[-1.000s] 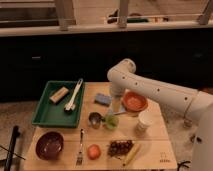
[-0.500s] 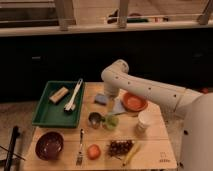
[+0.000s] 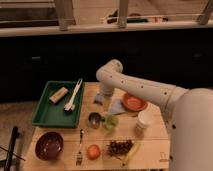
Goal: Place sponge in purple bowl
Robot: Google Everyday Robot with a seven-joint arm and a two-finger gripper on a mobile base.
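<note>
The sponge (image 3: 99, 99), a small flat blue pad, lies on the wooden table just right of the green tray. My gripper (image 3: 103, 93) points down directly over the sponge, well above it, and hides part of it. The purple bowl (image 3: 49, 145) sits at the table's front left corner, well away from the gripper, and nothing shows inside it.
A green tray (image 3: 44, 112) holds a tan block (image 3: 58, 95) and a white brush (image 3: 74, 94). A pale cloth (image 3: 118, 107) and an orange bowl (image 3: 134, 102) lie to the right. A metal cup (image 3: 94, 120), white cup (image 3: 145, 120), fork (image 3: 80, 147), orange fruit (image 3: 93, 151) and grapes (image 3: 119, 147) fill the front.
My arm has swung left and lowered, bringing the gripper from above the orange bowl's side to directly over the sponge. The objects on the table have not moved.
</note>
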